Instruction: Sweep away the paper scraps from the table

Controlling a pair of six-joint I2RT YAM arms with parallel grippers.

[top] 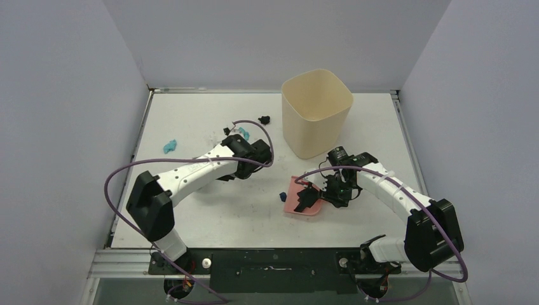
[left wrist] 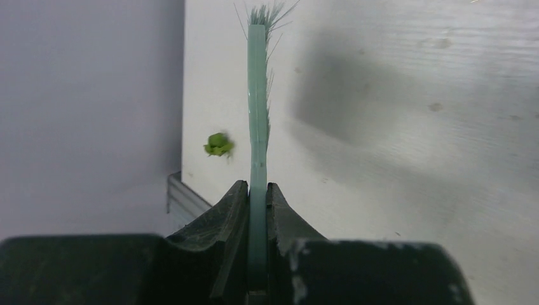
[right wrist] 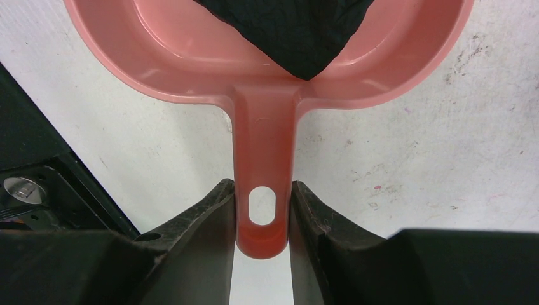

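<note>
Left fingers (left wrist: 234, 204) are clamped on the brush (left wrist: 257, 95), right fingers (right wrist: 213, 216) on the dustpan (right wrist: 264, 146), so flick too hard and you'll send that teal scrap (top: 170, 147) off the bench (top: 241, 219)'s left edge.

Small crumpled paper scraps (top: 170, 147), teal, black and dark blue, scattered across the scuffed white table (top: 368, 127)

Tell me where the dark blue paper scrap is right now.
In the top view, the dark blue scrap lies on the table near its centre, just left of the pink dustpan.
</note>
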